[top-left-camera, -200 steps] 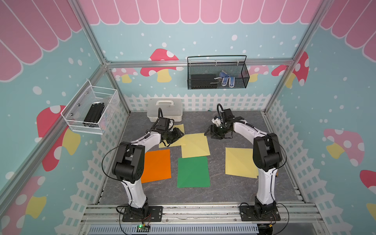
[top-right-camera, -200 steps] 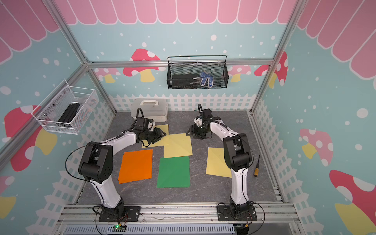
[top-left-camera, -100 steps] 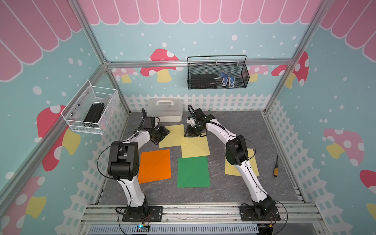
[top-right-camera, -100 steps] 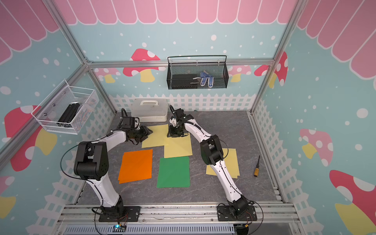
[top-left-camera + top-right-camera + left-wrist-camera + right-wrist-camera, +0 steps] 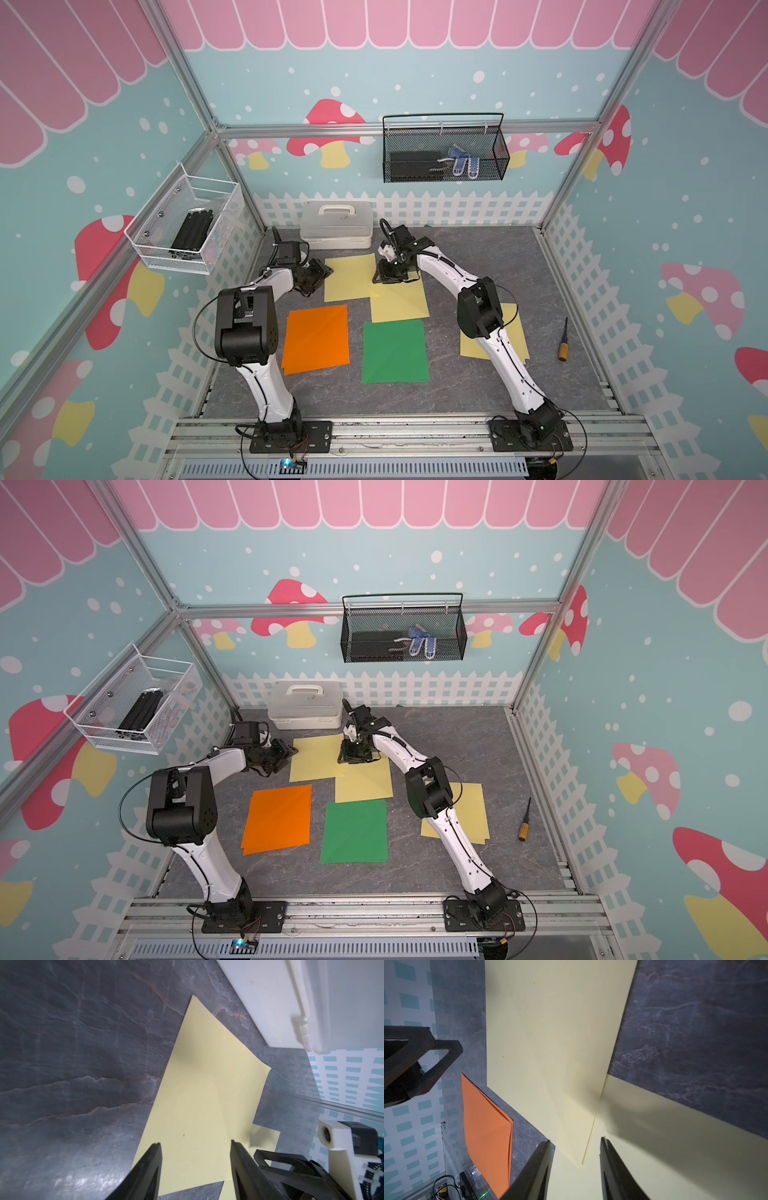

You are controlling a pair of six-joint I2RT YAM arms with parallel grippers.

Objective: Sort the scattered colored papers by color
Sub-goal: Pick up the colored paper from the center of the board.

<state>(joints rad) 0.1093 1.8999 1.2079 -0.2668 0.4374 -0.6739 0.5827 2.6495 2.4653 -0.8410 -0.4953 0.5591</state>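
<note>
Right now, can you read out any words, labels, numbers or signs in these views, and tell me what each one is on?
No text can be read with confidence.
Small white print on a black part in the right wrist view: too small and tilted to read.
Yellow papers, orange papers, green papers and white box: no print shows on them.
</note>
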